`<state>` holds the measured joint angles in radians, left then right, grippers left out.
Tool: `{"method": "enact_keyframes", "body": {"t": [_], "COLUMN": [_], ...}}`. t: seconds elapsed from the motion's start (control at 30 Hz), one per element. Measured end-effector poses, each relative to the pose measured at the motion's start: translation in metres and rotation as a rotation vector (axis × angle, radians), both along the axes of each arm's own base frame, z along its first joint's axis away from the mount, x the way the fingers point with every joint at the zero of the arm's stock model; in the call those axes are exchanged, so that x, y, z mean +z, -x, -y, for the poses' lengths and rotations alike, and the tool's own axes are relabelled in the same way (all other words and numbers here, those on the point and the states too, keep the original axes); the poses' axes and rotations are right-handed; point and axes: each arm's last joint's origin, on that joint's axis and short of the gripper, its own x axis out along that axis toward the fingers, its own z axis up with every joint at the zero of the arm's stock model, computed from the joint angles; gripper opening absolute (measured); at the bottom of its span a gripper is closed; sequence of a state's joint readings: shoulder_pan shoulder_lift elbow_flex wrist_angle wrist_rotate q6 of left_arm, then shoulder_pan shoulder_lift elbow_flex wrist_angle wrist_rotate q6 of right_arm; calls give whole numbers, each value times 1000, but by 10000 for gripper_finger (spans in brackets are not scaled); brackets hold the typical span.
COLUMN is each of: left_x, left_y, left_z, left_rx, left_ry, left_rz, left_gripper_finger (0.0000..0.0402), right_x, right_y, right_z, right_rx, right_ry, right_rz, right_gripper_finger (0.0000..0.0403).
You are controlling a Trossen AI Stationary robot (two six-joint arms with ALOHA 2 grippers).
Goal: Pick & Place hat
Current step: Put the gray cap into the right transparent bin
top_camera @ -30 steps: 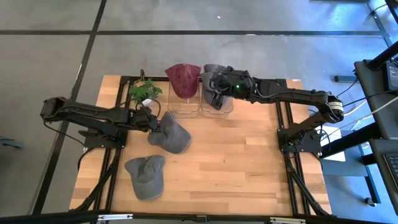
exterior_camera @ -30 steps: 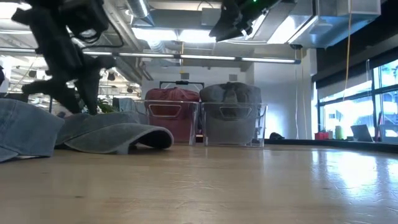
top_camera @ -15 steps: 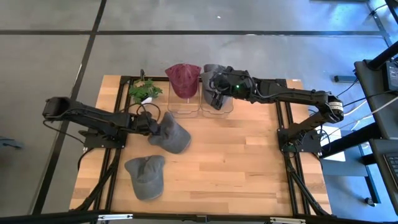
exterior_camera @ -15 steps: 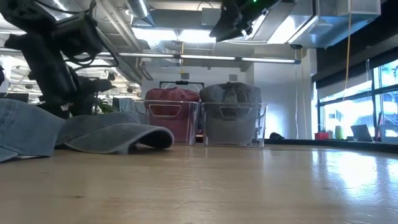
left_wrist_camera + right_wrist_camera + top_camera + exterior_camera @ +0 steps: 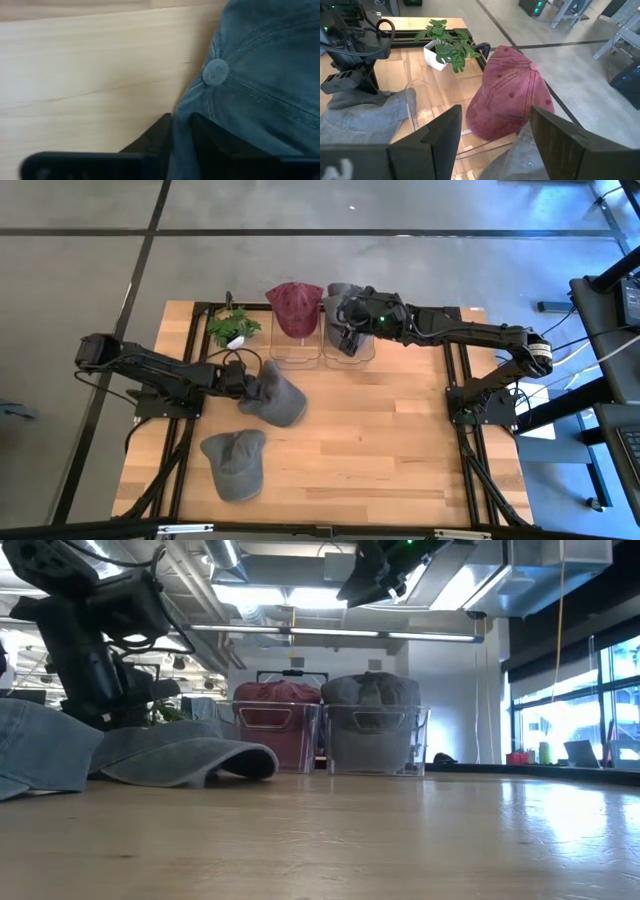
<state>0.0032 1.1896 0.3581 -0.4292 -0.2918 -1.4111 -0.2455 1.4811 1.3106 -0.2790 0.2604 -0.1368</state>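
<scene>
A blue-grey denim hat (image 5: 277, 394) lies on the table left of centre, also showing in the low view (image 5: 185, 755). My left gripper (image 5: 241, 378) is at the hat's left edge, shut on its cloth. A second blue-grey hat (image 5: 235, 463) lies nearer the near edge. At the far edge, a red hat (image 5: 293, 306) sits in one clear bin and a grey hat (image 5: 338, 300) in the bin beside it. My right gripper (image 5: 346, 332) hovers open above these bins, touching nothing. My left gripper pinches the edge of the hat's crown (image 5: 181, 131) between its two fingers (image 5: 159, 134), a little below the top button (image 5: 215, 72). It comes from the table's left, slanting down. The hat rests on the table.
A small potted plant (image 5: 232, 328) stands at the far left corner, just behind my left gripper. The two clear bins (image 5: 325, 735) stand side by side on the far edge. Bare wood (image 5: 390, 440) spreads over the table's right and near parts.
My left gripper has come down from above the hat's left edge to table height and has tipped closer to upright. The hat has stayed where it was.
</scene>
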Motion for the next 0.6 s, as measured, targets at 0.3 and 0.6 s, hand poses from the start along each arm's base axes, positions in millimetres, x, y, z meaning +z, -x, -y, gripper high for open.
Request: {"method": "enact_keyframes", "body": {"t": [0.3, 0.6], "left_x": [4, 47], "left_y": [-1, -19], "left_z": [4, 6], "left_rx": [-58, -234], "left_ry": [-58, -96], "left_rz": [22, 169], "left_gripper_finger": [7, 3], "right_x": [0, -2], "right_y": [-1, -5], "right_z": [-2, -12], "right_rx": [54, 374], "right_ry": [-88, -265], "right_rz": [35, 62], "right_gripper_finger": [234, 234]}}
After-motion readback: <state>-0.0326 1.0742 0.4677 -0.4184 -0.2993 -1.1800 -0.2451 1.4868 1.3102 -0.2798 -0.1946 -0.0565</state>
